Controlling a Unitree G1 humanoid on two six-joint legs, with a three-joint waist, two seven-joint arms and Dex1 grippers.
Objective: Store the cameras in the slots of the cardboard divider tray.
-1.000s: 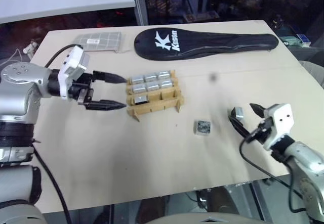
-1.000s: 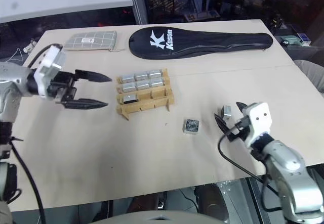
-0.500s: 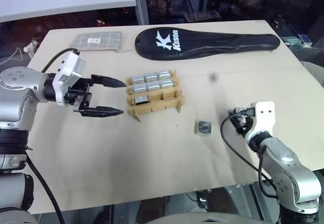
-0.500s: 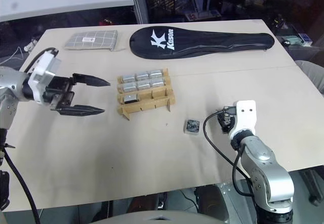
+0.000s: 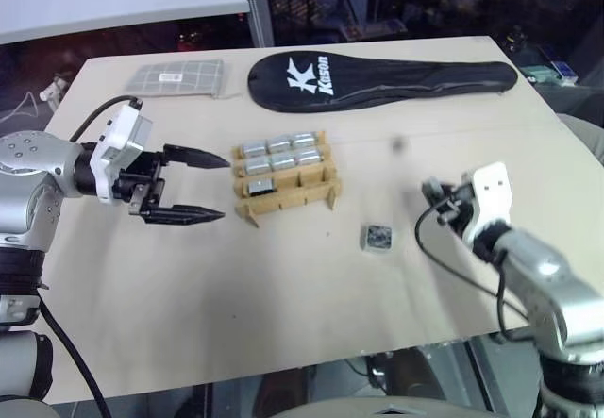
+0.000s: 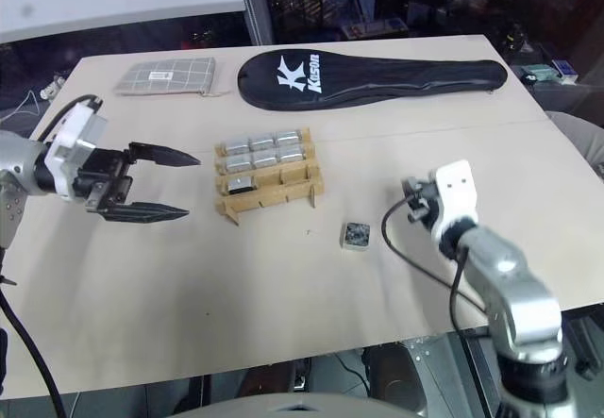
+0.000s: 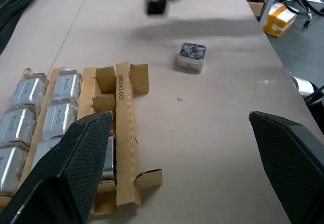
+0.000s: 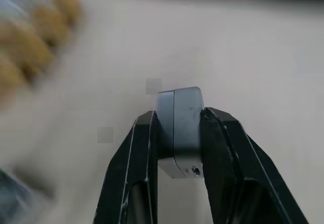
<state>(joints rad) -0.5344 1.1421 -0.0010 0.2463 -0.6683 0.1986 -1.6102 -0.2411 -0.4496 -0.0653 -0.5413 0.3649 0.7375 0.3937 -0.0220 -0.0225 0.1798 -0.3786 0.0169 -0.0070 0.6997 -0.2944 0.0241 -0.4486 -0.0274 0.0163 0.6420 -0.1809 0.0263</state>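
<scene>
Our right claw (image 8: 177, 133) clamps camera (image 8: 180, 125); left claw (image 5: 193, 187) gapes beside tray (image 5: 288, 196). Risk: narrow grip, camera slips, misses slot.

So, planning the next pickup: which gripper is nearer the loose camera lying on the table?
Right. The right gripper, shut on another camera, hangs just beyond the loose camera. The open left gripper sits across the cardboard tray from it.

Beige table (image 5: 283, 286) — on it a cardboard divider tray (image 5: 286, 175), one loose camera (image 5: 377, 238), black racket cover (image 5: 382, 79), grey checked pouch (image 5: 179, 76).
</scene>
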